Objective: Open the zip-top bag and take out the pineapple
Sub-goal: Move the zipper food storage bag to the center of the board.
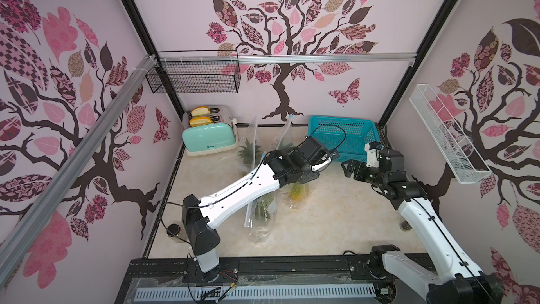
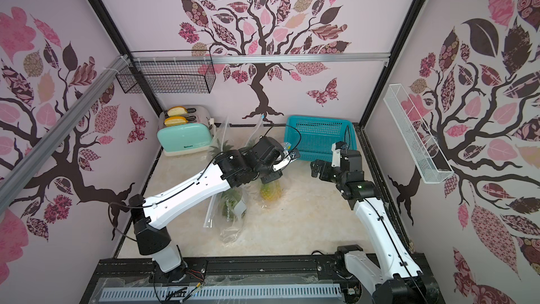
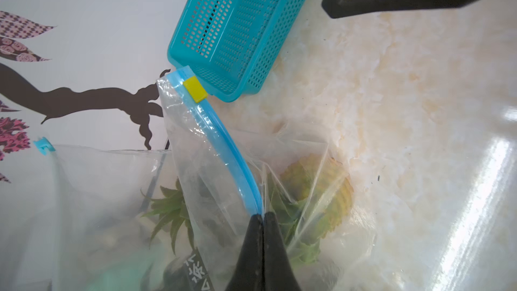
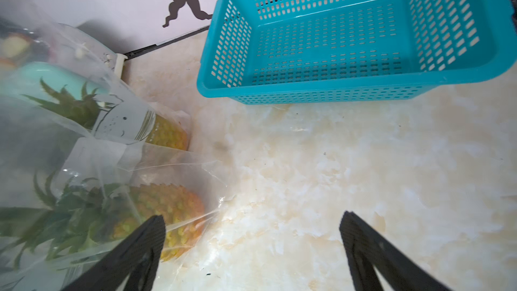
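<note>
Zip-top bag (image 3: 201,146) in left end effector (image 3: 263,216)

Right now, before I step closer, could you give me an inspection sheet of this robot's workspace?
Surface: marble-look tabletop, glossy, no spill seen.
Job's things: zip-top bag with pineapple inside; yellow slider at the zip's end away from the grip.
Clutter: other bagged pineapples, toaster holding bread, teal basket.
Grippers: left gripper shut on the bag's blue zip strip; right gripper open, holding nothing.
Cables: black cable loops over the left wrist.
Surroundings: tree-decal walls, black wire basket, white wire shelf.
</note>
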`<state>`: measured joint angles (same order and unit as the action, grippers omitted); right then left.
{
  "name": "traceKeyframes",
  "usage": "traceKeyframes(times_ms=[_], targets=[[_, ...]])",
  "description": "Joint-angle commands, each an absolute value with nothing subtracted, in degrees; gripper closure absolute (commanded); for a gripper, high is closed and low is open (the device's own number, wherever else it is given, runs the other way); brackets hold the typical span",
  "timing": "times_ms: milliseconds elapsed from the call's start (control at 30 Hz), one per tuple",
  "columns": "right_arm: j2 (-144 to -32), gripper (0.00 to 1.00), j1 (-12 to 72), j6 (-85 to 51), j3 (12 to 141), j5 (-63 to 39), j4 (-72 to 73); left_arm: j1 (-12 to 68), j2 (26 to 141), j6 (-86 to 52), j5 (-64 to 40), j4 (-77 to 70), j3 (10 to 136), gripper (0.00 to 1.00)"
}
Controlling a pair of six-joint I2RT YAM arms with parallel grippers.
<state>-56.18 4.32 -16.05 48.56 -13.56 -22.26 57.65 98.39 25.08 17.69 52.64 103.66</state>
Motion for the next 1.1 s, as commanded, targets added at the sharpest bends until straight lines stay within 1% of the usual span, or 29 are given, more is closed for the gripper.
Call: traceKeyframes(times_ms=[0,167,433,533,600,667,833,967,1067], targets=[[-54.68,0.01,4.56,-14.86,48.0,-19.28,-20.42,57.52,94.51,27.75,11.7,48.81,99.9,1.0],[-53.46,0.01,5.44,-14.57,47.55,-22.16,-20.06,57.58,91.66,28.04,8.45,49.91,97.13,1.0],[-52.66,0.01,7.8,-14.34,47.11,-23.37,-20.14,57.8,89.56,28.13,3.51,50.82,97.12,1.0],[-52.49,0.0,8.17,-14.45,47.14,-24.25,-20.07,58.05,89.62,28.21,3.4,50.77,97.17,1.0],[-52.3,0.0,8.28,-14.33,47.29,-24.39,-20.29,58.18,89.98,28.17,4.35,50.67,97.13,0.95],[-52.21,0.0,8.27,-14.24,47.33,-24.22,-20.39,58.19,90.39,28.17,5.53,50.69,97.29,0.85],[-52.79,0.01,8.76,-13.99,48.08,-25.21,-20.98,58.52,90.87,28.22,6.46,50.8,98.35,0.69],[-53.09,0.0,10.32,-13.42,48.93,-25.69,-21.97,58.59,90.88,28.23,6.56,50.54,98.67,0.64],[-52.67,0.01,11.38,-13.41,49.21,-26.98,-22.07,58.71,90.98,28.26,6.69,50.45,98.75,0.63]])
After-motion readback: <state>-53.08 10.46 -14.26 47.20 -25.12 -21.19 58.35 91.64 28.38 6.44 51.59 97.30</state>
